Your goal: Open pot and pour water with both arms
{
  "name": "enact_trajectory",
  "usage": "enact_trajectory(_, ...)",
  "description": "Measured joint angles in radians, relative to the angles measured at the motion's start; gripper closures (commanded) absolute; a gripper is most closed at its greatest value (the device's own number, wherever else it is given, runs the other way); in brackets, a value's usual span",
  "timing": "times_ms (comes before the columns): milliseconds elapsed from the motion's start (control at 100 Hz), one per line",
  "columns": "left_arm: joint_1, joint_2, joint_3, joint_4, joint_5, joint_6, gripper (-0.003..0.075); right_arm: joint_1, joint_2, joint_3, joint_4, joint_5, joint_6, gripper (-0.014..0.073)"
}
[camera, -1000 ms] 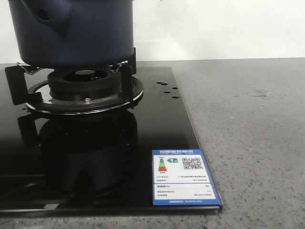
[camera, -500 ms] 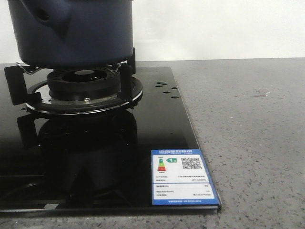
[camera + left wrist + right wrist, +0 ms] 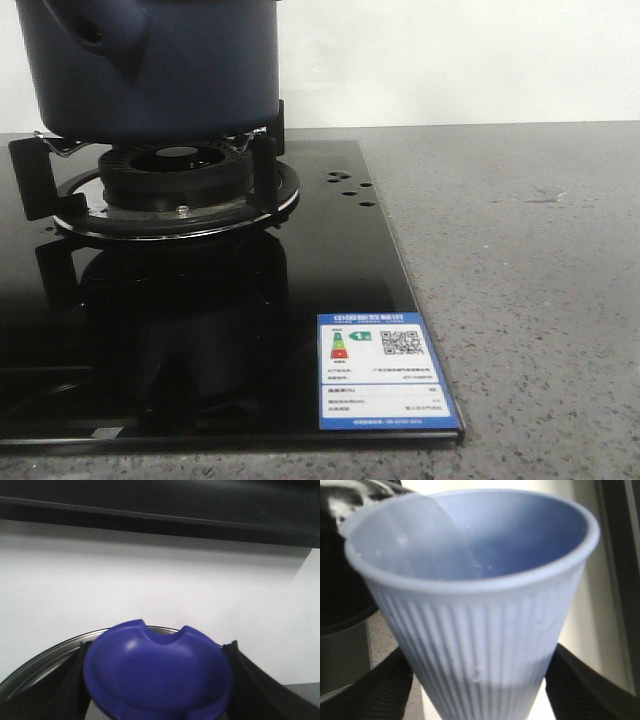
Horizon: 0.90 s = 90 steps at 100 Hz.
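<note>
The grey speckled stone table (image 3: pixel 520 300) runs back to a plain white wall (image 3: pixel 450 60), and on its left part lies a glossy black glass cooktop (image 3: pixel 330 300), flat and mirror-like, with a blue-edged energy label (image 3: pixel 385 372) stuck at its near right corner. The pot (image 3: pixel 160 65), large, round, dark navy and matte, stands upright on the black pan supports of the gas burner (image 3: pixel 178 180), at the upper left of the front view; its axis is vertical, and its stubby tubular side handle (image 3: pixel 95 25) (a hole shows in it) points toward the near left. In the left wrist view the left claw (image 3: pixel 157 690) grips a smooth, bright blue lid knob (image 3: pixel 157 672) between its dark ribbed fingers (image 3: pixel 250 680), a curved metal lid rim (image 3: pixel 45 657) behind it. In the right wrist view the right claw (image 3: pixel 477 700) holds a pale blue ribbed plastic cup (image 3: pixel 475 600), tilted, water droplets inside.
</note>
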<state>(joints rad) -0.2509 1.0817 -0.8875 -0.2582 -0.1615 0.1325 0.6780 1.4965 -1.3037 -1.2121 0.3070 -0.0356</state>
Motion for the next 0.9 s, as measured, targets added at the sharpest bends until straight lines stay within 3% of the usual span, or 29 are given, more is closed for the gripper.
enact_trajectory(900, 0.0, 0.0, 0.0, 0.0, 0.0, 0.002, 0.0341, 0.0, 0.0, -0.004, -0.401, -0.077, 0.0, 0.0263)
